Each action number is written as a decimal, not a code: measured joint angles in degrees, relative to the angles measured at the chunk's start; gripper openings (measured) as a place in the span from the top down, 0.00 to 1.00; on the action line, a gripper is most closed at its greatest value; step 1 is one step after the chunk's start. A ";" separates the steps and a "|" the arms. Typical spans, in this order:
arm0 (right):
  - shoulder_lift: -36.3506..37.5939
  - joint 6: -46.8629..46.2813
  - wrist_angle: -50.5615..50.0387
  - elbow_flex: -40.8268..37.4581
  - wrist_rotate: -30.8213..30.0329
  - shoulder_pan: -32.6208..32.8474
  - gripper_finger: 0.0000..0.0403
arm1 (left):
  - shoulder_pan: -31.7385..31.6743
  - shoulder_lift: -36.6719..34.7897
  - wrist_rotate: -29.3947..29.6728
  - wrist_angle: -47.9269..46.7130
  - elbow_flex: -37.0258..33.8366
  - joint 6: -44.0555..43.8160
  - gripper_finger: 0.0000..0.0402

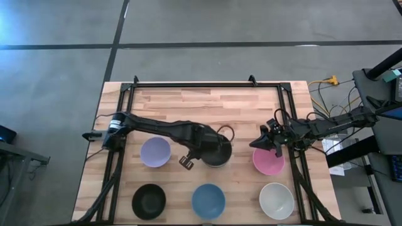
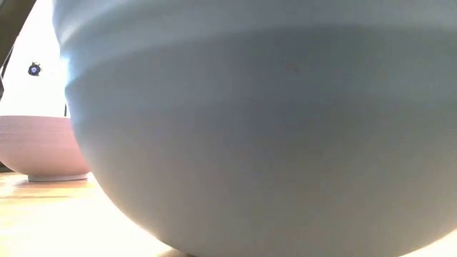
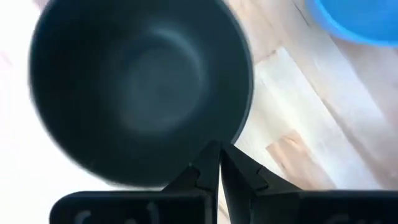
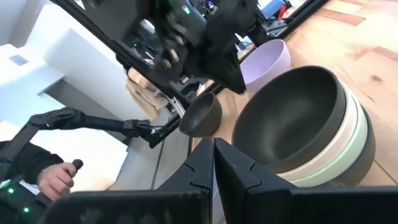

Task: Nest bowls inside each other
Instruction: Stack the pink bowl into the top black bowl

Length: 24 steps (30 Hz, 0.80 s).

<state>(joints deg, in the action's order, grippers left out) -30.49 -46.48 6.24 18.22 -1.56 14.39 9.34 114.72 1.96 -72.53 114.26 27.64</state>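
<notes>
A stack of bowls (image 4: 311, 137) stands mid-table: black on top, then white, pale green and black below. In the high view it shows as one dark bowl (image 1: 220, 156). My left gripper (image 3: 217, 155) is shut near the top black bowl's (image 3: 137, 87) rim. My right gripper (image 4: 213, 149) is shut and empty. It hovers right of the stack, over the far-left rim of the pink bowl (image 1: 269, 162). The lavender bowl (image 1: 155, 152), black bowl (image 1: 149, 201), blue bowl (image 1: 208, 201) and white bowl (image 1: 276, 201) each stand alone on their bases. My left gripper holds nothing. It comes slanting down from the table's left. In the right wrist view the black bowl (image 4: 286, 121) sits nested in the stack, upright.
Black frame rails (image 1: 207, 83) edge the wooden table's far side and both flanks. Bare wood lies across the far half. In the low view the blue bowl (image 2: 250, 143) blocks nearly everything, with the pink bowl (image 2: 43, 150) beside it. A person's hand (image 4: 56, 177) shows beyond the table.
</notes>
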 joint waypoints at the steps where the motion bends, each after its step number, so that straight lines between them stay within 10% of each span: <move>1: -0.16 -0.18 -0.17 0.00 0.02 0.00 0.98 | -0.32 -0.49 0.02 -0.21 -0.09 -1.83 1.00; 12: -0.91 -0.62 -4.00 0.68 -0.09 0.70 0.98 | -2.53 -15.68 -7.82 -0.65 -14.34 -21.33 1.00; 24: -9.62 -6.81 -72.45 24.95 -6.17 -1.33 0.98 | -2.23 -39.86 -9.18 16.24 -41.50 -39.60 1.00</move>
<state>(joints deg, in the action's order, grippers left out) -40.11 -53.29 -66.21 43.16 -7.73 13.06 7.11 74.85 -7.22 -56.29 72.76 -11.96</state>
